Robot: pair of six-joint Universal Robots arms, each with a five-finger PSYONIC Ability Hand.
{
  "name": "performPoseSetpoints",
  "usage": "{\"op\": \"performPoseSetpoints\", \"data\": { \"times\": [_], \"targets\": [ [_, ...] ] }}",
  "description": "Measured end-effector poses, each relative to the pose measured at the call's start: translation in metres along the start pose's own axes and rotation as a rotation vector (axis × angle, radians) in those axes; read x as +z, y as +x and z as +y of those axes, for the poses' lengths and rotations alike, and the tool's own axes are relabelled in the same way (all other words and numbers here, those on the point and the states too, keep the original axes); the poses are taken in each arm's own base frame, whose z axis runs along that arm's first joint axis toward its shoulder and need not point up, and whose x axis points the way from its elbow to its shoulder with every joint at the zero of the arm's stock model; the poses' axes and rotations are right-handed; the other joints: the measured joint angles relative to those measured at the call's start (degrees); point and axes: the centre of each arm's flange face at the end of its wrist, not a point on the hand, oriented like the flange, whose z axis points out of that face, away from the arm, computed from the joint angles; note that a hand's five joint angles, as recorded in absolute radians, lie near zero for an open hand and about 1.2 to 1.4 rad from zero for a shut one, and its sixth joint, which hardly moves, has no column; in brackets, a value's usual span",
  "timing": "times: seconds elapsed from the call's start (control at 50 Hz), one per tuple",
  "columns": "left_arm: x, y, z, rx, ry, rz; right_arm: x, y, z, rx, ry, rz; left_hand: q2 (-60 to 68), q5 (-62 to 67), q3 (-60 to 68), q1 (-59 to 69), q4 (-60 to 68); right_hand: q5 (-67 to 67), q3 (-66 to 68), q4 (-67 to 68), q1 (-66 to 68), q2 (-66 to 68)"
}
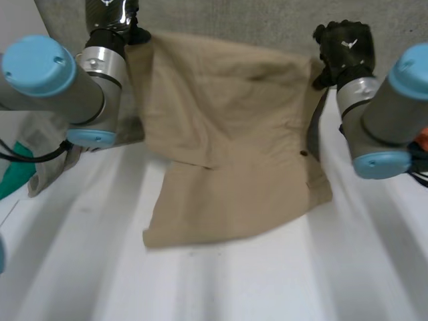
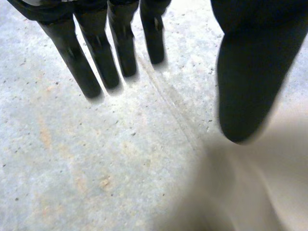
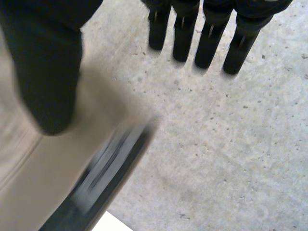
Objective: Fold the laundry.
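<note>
The tan garment (image 1: 227, 154) is raised over the white counter (image 1: 234, 281), with its near hem toward the robot and its far edge seen against the grey wall (image 2: 96, 159). One hand is at each far corner. The left hand (image 2: 252, 82) is released: fingers (image 2: 96, 53) straight in front of the wall, thumb apart, just over the cloth. The right hand (image 1: 344, 48) is likewise relaxed, its fingers (image 3: 209, 38) straight and its thumb beside the tan cloth.

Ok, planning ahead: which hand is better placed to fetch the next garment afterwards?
Left hand: the grey and teal laundry lies on its side, across the tan garment from the right hand.
</note>
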Motion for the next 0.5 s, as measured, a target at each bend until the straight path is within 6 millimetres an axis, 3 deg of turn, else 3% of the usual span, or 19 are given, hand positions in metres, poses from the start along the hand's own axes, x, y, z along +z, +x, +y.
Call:
{"op": "performPoseSetpoints", "data": {
  "times": [0.02, 0.04, 0.1, 0.24, 0.32, 0.4, 0.48, 0.5],
  "targets": [
    [0.0, 0.0, 0.001, 0.0, 0.002, 0.002, 0.0, 0.0, 0.001, -0.001, 0.0, 0.0, 0.0, 0.0, 0.0, 0.0, 0.0, -2.75, -3.61, -3.08, -3.34, -3.3],
    [0.002, 0.002, 0.004, -0.001, 0.009, 0.01, 0.003, -0.004, 0.013, -0.015, -0.017, -0.003, -9.73, -9.35, -9.87, -7.21, -9.82, -7.22, -8.5, -8.56, -7.32, -7.68],
    [-0.001, 0.004, 0.005, -0.006, 0.002, 0.022, 0.0, -0.006, 0.026, -0.037, -0.08, -0.018, -13.05, -12.19, -13.48, -7.97, -13.1, -8.27, -10.14, -10.33, -7.71, -8.88],
    [-0.022, 0.004, -0.004, -0.012, -0.069, 0.032, -0.027, -0.002, 0.024, -0.094, -0.287, -0.081, -13.28, -12.18, -13.55, -7.97, -13.23, -8.27, -10.14, -10.35, -7.71, -8.88],
    [-0.05, 0.004, -0.005, -0.013, -0.166, 0.043, -0.053, 0.008, 0.02, -0.167, -0.389, -0.13, -13.23, -12.19, -13.53, -7.76, -13.18, -8.28, -10.14, -10.35, -7.71, -8.88],
    [-0.097, 0.006, -0.004, -0.017, -0.351, 0.07, -0.087, 0.016, 0.029, -0.264, -0.486, -0.222, -6.71, -6.56, -7.56, -0.42, -6.75, -6.21, -7.98, -8.13, -6.11, -6.46],
    [-0.149, 0.011, -0.003, -0.026, -0.566, 0.106, -0.117, 0.015, 0.044, -0.321, -0.552, -0.328, 0.59, 0.96, -0.06, 7.23, 0.79, 5.47, 3.9, 3.48, 5.58, 4.82],
    [-0.154, 0.012, -0.003, -0.027, -0.588, 0.111, -0.12, 0.014, 0.045, -0.325, -0.558, -0.337, 0.59, 0.96, -0.06, 7.23, 0.79, 6.34, 4.49, 4.39, 6.48, 5.74]
  ]
}}
